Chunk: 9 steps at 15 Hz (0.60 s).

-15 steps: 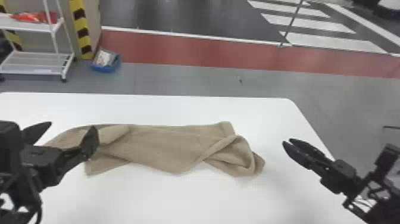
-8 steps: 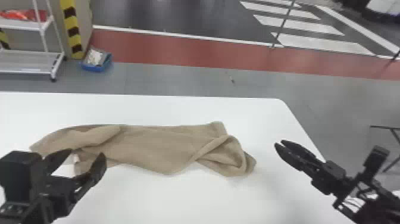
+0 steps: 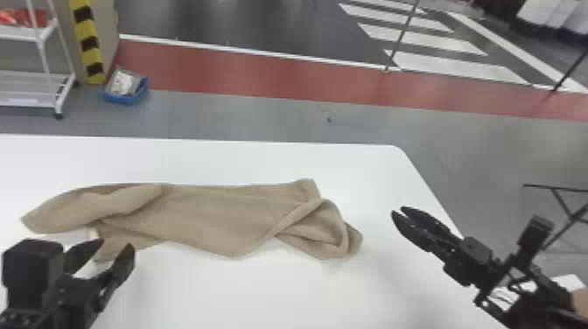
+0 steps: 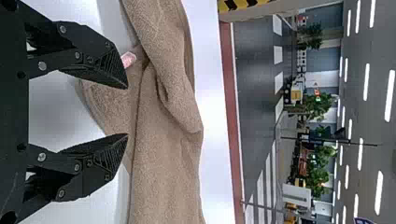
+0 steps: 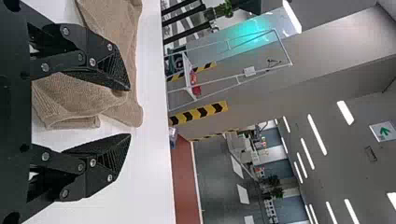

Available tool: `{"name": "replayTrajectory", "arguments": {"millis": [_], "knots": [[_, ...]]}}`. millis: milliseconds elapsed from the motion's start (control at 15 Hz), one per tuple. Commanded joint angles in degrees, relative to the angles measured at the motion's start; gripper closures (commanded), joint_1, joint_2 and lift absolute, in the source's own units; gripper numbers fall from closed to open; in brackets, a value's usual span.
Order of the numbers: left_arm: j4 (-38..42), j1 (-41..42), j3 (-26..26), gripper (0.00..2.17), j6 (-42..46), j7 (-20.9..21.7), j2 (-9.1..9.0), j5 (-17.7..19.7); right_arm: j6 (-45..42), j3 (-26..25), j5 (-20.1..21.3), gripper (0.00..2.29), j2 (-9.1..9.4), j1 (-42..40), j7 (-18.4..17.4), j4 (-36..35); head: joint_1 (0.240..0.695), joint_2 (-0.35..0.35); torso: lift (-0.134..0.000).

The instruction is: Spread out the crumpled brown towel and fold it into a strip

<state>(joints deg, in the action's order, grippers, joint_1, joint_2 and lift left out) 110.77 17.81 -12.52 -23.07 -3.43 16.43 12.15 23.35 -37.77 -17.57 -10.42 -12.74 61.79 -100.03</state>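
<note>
The left end effector [image 3: 115,244] is partly open, near the left end of the brown towel [image 3: 210,218]; the right end effector [image 3: 398,211], also partly open, is beyond its right end.

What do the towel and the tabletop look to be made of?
The towel looks like woven cloth, probably cotton terry, with a matte, slightly fuzzy finish: it shows a fine nap and soft, rounded folds. The tabletop seems to be laminate or painted board, smooth with a faint sheen; its even white and pale reflections suggest this, though plastic is possible.
</note>
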Motion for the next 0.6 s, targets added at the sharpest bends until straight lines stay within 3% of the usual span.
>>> {"name": "replayTrajectory", "arguments": {"millis": [0, 533], "knots": [[-1.3, -0.5, 0.2, 0.63, 0.1, -0.4, -0.17, -1.1, -0.2, 0.1, 0.0, 0.64, -0.04, 0.0, 0.0, -0.1, 0.695, -0.294, -0.124], [-3.1, -1.6, 0.3, 0.64, -0.8, -0.2, -0.35, -3.0, -1.1, -0.3, -0.1, 0.64, -0.04, 0.0, 0.5, 0.2, 0.695, -0.275, -0.124]]}}
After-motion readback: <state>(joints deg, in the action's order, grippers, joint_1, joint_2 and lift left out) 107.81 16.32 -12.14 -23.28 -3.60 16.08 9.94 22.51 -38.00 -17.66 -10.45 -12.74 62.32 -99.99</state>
